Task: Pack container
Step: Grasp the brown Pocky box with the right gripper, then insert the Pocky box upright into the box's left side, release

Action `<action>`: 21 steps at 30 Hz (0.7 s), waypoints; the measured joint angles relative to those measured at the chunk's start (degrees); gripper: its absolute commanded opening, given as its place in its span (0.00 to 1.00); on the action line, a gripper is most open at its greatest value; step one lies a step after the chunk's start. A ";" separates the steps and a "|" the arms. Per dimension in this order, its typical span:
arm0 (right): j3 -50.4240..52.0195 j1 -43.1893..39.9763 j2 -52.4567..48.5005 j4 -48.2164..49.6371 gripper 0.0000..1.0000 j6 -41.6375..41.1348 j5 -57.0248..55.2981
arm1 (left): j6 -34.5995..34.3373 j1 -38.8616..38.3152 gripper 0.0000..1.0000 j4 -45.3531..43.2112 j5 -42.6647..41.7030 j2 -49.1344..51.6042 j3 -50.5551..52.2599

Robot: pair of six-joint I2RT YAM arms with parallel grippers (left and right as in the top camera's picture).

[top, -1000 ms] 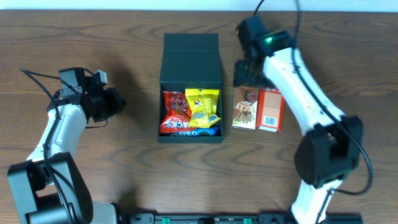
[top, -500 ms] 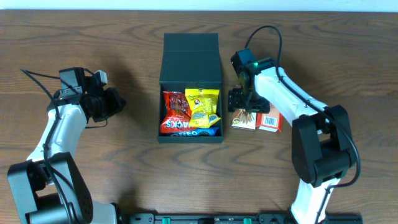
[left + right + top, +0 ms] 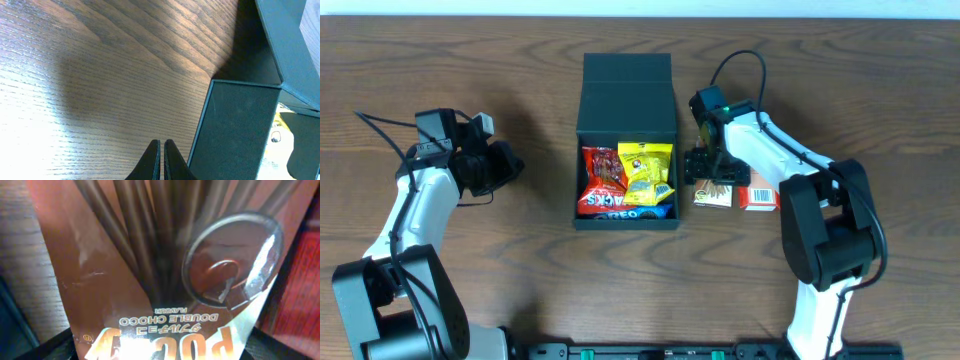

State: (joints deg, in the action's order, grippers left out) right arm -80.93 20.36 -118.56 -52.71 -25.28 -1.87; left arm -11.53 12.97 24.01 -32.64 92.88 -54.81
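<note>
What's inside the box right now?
Inside the box: a red snack bag, a yellow snack bag and a blue Oreo pack. They cover the floor, so anything beneath them is hidden.

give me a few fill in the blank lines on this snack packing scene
The flap lid of the dark charcoal square cardboard box is ___.
The yellow snack packet lies ___ the box.
The small carton next to the brown Pocky carton is coloured ___.
Missing: open; inside; red.
</note>
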 measured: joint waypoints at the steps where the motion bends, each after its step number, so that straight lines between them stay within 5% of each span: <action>1: 0.00 0.00 0.00 0.15 0.74 -0.04 0.13 | 0.00 0.00 0.06 0.00 0.00 0.00 0.00; 12: -2.99 -0.22 -0.20 -4.46 0.63 -0.11 0.44 | 0.00 0.00 0.06 0.00 -0.37 0.00 0.00; 21: -27.69 0.02 -0.59 -20.35 0.58 0.31 1.16 | 0.00 0.00 0.06 0.00 -0.39 0.00 0.00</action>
State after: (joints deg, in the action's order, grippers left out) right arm -108.62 20.38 -119.15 -73.06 -24.97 -0.71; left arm -11.53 12.97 24.01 -33.04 92.88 -54.81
